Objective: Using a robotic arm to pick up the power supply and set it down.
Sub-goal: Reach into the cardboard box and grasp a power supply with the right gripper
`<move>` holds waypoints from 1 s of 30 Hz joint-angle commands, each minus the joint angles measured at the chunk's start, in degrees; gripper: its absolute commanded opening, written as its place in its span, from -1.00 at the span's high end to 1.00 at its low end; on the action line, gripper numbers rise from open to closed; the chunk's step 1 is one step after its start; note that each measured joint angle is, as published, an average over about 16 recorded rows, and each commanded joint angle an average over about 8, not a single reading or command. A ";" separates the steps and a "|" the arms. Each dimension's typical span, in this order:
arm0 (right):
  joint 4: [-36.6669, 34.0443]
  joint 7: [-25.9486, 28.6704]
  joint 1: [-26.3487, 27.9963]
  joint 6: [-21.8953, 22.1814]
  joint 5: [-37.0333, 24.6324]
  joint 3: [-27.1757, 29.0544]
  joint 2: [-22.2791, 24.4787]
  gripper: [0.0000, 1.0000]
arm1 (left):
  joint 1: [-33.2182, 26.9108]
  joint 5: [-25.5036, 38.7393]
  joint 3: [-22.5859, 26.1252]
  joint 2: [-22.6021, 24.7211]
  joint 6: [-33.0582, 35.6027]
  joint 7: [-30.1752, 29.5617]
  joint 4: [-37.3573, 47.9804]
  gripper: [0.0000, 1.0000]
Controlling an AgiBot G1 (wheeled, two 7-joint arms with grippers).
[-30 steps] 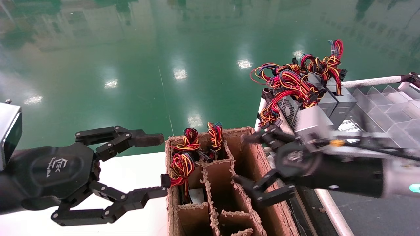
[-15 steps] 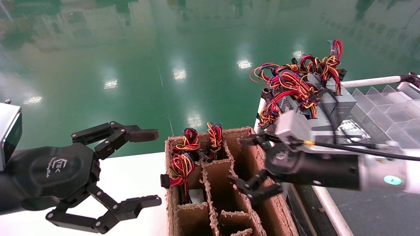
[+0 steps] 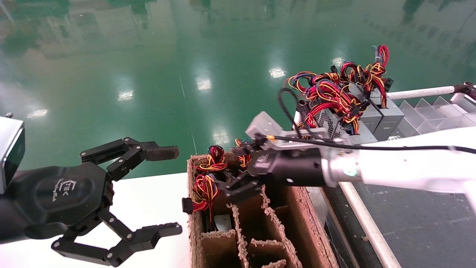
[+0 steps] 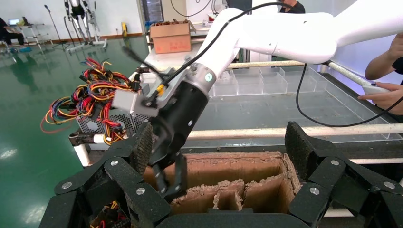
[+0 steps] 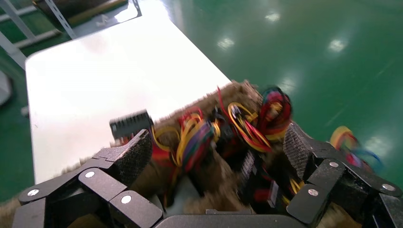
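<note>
Power supply (image 3: 223, 222) sits down in the far-left cell of the cardboard divider box (image 3: 316, 238), only a sliver of grey metal showing; its wire bundle (image 3: 203, 188) of red, yellow and black sticks up out of the cell, a black connector (image 3: 187, 205) hanging over the box's left wall. More wire loops (image 3: 215, 158) poke up from the cell behind it. In the right wrist view the same bundle (image 5: 199, 137) lies between the fingertips, connector (image 5: 130, 124) to one side, nothing gripped.

Right gripper (image 3: 235, 169) hovers over the box's far-left cells, just above the wires, jaws wide apart and empty; the white robotic arm (image 3: 409, 160) reaches in from the right. From the left wrist view the right gripper (image 4: 168, 178) points down into the box (image 4: 228, 171).

Left gripper (image 3: 163, 191) is parked over the white table (image 3: 148, 197) left of the box, jaws wide, empty.

Far right, a stack of other grey supplies (image 3: 375, 113) with tangled wires (image 3: 334, 93) rests on a rack beside clear plastic bins (image 3: 435, 111).
</note>
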 commanded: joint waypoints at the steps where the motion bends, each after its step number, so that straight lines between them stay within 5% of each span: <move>1: -2.51 0.12 1.01 -0.33 -0.02 -0.45 -1.94 -1.00 | 0.00 0.00 0.00 0.00 0.00 0.00 0.00 -1.00; 4: -6.49 -0.67 2.13 -1.43 -0.18 -1.23 -4.42 -0.86 | 0.00 0.00 0.00 0.00 0.00 0.00 0.00 -1.00; 11: -13.58 -4.09 3.46 -3.03 -0.40 -2.15 -7.97 0.82 | 0.00 0.00 0.00 0.00 0.00 0.00 0.00 -1.00; 12: -14.31 -4.54 3.57 -3.24 -0.30 -2.14 -8.20 0.94 | 0.00 0.00 0.00 0.00 0.00 0.00 0.00 -1.00; 30: -19.38 -9.00 3.70 -5.91 1.07 -1.59 -7.79 1.00 | 0.00 0.00 0.01 0.00 0.00 0.00 0.00 -1.00</move>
